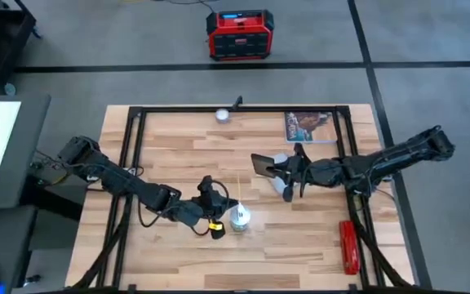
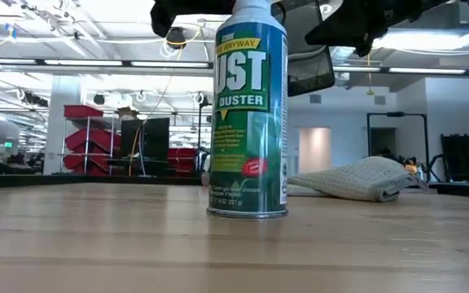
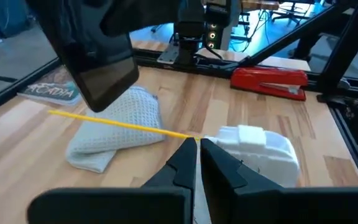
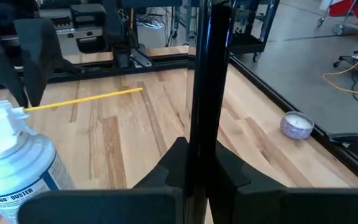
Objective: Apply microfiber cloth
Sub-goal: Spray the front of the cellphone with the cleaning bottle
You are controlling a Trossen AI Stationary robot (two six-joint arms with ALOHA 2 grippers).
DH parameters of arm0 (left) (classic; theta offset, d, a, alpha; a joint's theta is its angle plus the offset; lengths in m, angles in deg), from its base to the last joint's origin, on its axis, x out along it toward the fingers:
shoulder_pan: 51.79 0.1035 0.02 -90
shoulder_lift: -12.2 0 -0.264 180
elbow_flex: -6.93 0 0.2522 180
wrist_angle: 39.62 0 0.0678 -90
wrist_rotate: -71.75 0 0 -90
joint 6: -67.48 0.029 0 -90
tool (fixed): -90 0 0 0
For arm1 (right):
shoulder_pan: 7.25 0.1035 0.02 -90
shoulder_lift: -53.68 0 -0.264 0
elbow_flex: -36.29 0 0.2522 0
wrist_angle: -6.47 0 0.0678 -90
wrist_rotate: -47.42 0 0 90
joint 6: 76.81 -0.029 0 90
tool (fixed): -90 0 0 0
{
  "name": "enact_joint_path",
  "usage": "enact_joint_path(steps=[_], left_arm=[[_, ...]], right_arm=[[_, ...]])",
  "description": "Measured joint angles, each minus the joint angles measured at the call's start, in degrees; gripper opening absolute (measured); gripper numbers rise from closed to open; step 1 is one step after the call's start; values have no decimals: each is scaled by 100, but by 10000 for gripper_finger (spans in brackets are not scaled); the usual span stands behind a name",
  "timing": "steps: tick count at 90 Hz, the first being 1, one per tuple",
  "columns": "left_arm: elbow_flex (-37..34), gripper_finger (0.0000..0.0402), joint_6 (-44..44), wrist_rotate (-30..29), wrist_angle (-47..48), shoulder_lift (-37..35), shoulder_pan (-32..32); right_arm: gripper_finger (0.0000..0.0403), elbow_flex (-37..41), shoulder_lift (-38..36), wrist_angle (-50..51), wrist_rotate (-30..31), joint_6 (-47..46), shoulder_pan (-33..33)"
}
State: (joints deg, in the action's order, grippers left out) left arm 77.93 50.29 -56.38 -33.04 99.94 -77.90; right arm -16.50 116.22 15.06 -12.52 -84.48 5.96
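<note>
The right gripper point(image 1: 261, 164) hangs over the middle of the table, its fingers clamped edge-on around the black phone point(image 4: 205, 81), held up clear of the wood. Below it and a little toward the near side lies the microfiber cloth point(image 3: 114, 127), a folded pale heap resting on the boards, untouched by either arm. Just to the left stands the duster can point(image 2: 249, 110), upright, its thin yellow straw point(image 3: 114, 123) reaching out over bare wood. The left gripper point(image 3: 196, 149) sits right behind the can's white nozzle point(image 3: 253, 144), fingers drawn nearly together with only a sliver between them and nothing in them.

So the cloth is the next business, by my reading. The left arm is free, but it has to get round the can first; a swing straight across risks clipping the straw or tipping the can. Better to lift, clear the nozzle, then open wide and come down on the top fold. It is soft and thin, so a pinch at a ridge should take better than a flat press. The right arm ought to keep the phone steady and screen-side reachable. The red stapler point(image 1: 348, 246) sits well off, near right.
</note>
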Motion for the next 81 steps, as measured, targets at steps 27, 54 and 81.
enact_joint_path(steps=[27,54,81], left_arm=[[62,0,517,113,62,0,-83],[153,0,497,167,714,-273,-129],[160,0,585,160,840,-496,-109]], right_arm=[[15,140,104,-407,-577,309,-878],[15,1642,175,-2986,-2722,284,-2393],[15,1625,1102,-4190,-3889,104,-2826]])
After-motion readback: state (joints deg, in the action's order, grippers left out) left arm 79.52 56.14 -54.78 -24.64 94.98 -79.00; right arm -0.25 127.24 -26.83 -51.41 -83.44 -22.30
